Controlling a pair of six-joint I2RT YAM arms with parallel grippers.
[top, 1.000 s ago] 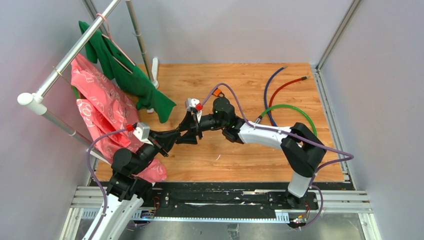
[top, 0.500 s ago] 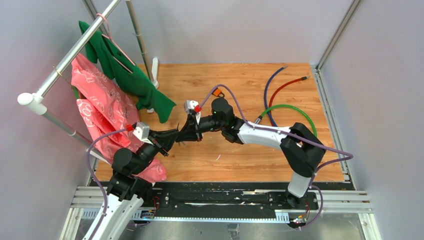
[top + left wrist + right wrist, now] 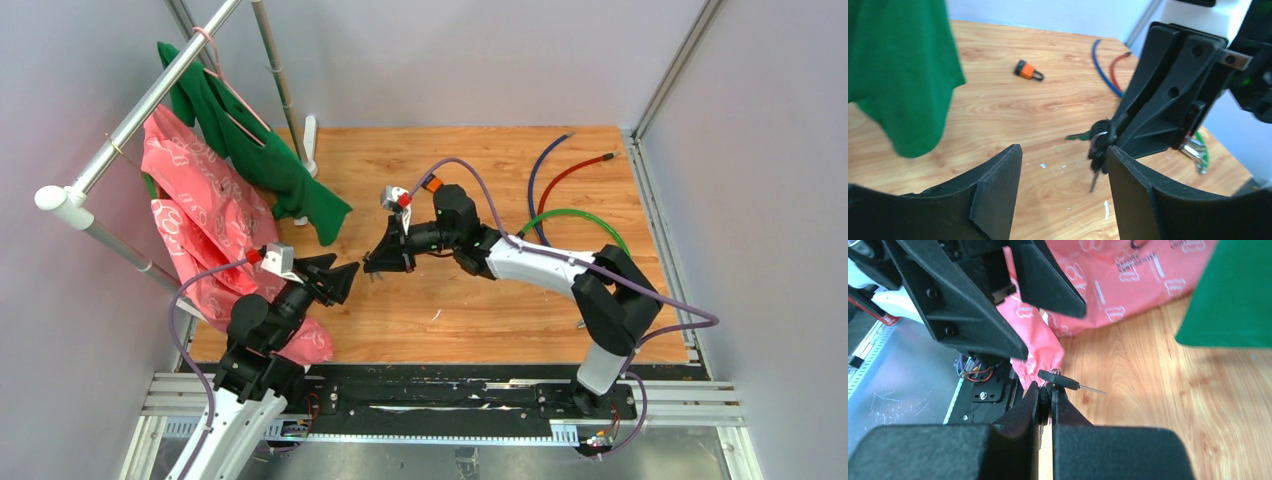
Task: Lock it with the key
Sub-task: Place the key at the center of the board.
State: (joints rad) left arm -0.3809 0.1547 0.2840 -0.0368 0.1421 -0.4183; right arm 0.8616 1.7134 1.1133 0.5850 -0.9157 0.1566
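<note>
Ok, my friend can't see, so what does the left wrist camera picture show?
The right gripper pinches a bunch of keys just beyond the left gripper, whose two black fingers stand open and empty. Behind them, a small orange padlock lies on the wooden table, and a green cloth hangs at the left.

walls: grey (image 3: pixel 450 50) | tabletop: wood (image 3: pixel 480 300) | clothes rack: metal, left (image 3: pixel 140 106)

One padlock (image 3: pixel 1028 70), one key bunch (image 3: pixel 1098 145), three cables (image 3: pixel 572 211), two arms (image 3: pixel 530 262)
</note>
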